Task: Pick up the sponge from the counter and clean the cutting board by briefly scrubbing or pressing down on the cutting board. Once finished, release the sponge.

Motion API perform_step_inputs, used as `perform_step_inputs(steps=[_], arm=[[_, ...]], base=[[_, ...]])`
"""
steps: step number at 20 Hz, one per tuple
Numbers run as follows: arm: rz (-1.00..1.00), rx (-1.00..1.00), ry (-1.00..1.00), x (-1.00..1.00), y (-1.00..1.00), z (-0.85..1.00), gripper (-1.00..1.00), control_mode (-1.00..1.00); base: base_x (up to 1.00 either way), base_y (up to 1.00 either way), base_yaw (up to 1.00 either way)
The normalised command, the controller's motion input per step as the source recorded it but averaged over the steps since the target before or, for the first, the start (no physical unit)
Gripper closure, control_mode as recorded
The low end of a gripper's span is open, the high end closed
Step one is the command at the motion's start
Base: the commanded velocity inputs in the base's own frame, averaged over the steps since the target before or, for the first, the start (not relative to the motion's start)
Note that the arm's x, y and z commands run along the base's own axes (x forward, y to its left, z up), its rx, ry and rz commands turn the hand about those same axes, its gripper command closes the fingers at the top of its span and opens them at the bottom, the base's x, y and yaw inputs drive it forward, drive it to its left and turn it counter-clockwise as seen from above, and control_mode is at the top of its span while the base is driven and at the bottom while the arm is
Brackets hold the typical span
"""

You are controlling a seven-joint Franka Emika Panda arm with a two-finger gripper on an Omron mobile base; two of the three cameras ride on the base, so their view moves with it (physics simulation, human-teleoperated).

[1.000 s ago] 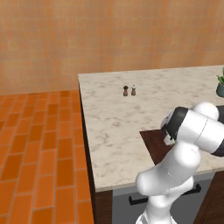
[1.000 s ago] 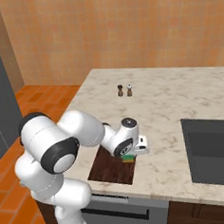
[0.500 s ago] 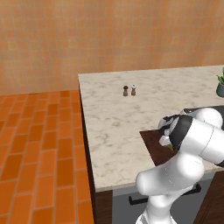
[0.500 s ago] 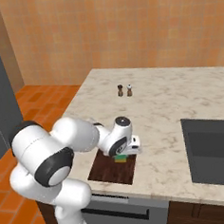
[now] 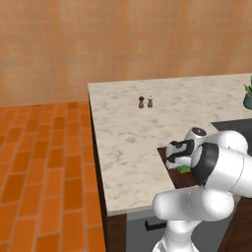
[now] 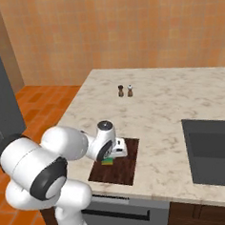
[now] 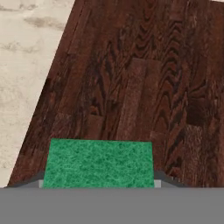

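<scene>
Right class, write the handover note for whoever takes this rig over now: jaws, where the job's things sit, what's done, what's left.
Gripper: low over the cutting board, jaws shut on the sponge.
Sponge: green top, yellow layer beneath, at the board's left part in the right base view; the hand view shows it over the wood grain. Whether it presses on the board cannot be told.
Cutting board: flat on the counter, at its near edge.
Done: sponge picked up and brought to the board.
Left: press or scrub briefly, then release the sponge.
</scene>
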Motion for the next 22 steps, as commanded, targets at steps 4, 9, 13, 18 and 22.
perform_step_inputs(steps=[4, 9, 13, 18, 22], arm=[[-0.01, 0.00, -0.01, 0.25, 0.01, -0.13, 1.00, -1.00], [-0.07, 0.00, -0.08, 0.42, -0.32, -0.28, 1.00, -1.00], [-0.09, 0.00, -0.12, 0.40, -0.53, -0.22, 1.00, -1.00], [-0.08, 0.00, -0.14, 0.21, -0.54, 0.00, 1.00, -1.00], [-0.03, 0.00, -0.21, 0.42, -0.19, -0.17, 1.00, -1.00]], base=[[0.00, 0.00, 0.00], [0.00, 0.00, 0.00], [0.00, 0.00, 0.00], [0.00, 0.00, 0.00], [0.00, 0.00, 0.00]])
